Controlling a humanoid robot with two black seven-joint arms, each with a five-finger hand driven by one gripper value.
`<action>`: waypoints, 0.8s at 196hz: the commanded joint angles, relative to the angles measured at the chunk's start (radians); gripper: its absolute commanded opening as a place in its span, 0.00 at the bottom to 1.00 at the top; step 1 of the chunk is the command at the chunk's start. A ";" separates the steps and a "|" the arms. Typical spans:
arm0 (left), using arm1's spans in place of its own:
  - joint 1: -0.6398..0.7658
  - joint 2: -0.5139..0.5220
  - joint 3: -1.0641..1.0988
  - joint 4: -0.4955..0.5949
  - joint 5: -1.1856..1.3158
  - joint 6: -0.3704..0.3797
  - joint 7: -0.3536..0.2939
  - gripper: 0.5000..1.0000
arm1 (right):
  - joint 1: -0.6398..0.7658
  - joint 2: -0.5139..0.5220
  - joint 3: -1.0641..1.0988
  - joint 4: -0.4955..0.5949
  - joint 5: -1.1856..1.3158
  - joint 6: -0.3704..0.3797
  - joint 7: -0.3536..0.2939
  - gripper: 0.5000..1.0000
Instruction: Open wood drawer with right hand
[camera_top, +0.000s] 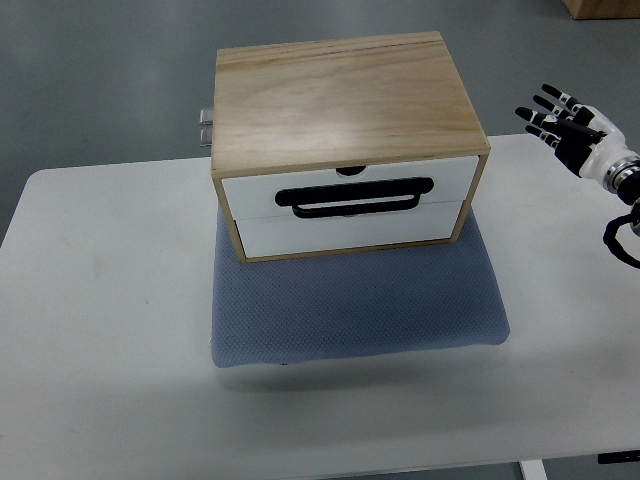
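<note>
Wood drawer box (345, 140) is set on the far half of a blue-grey mat (355, 300), which in turn lies on the white surface (100, 300); the mat is presumably there to keep the box from sliding when its front is pulled. The white drawer fronts are turned toward the near edge, and the black handle (353, 197) is on the upper front, so it belongs to the upper drawer. The right hand (568, 118) is held well to the right of the box, above the surface's far corner, with fingers spread and nothing grasped. Its arm is cut off by the picture's right edge. A small metal fitting (206, 127) protrudes at the box's left rear; its purpose cannot be made out. No left hand is seen.
</note>
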 joint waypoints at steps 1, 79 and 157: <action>0.000 0.000 0.003 0.000 0.000 0.001 0.000 1.00 | 0.000 0.000 0.000 0.000 0.000 0.000 0.000 0.88; 0.001 0.000 0.000 0.012 0.000 0.001 0.000 1.00 | -0.002 0.000 -0.002 0.000 0.000 0.002 0.000 0.88; 0.001 0.000 -0.001 0.010 0.000 0.001 0.000 1.00 | -0.005 0.002 -0.002 0.000 0.000 0.002 0.000 0.88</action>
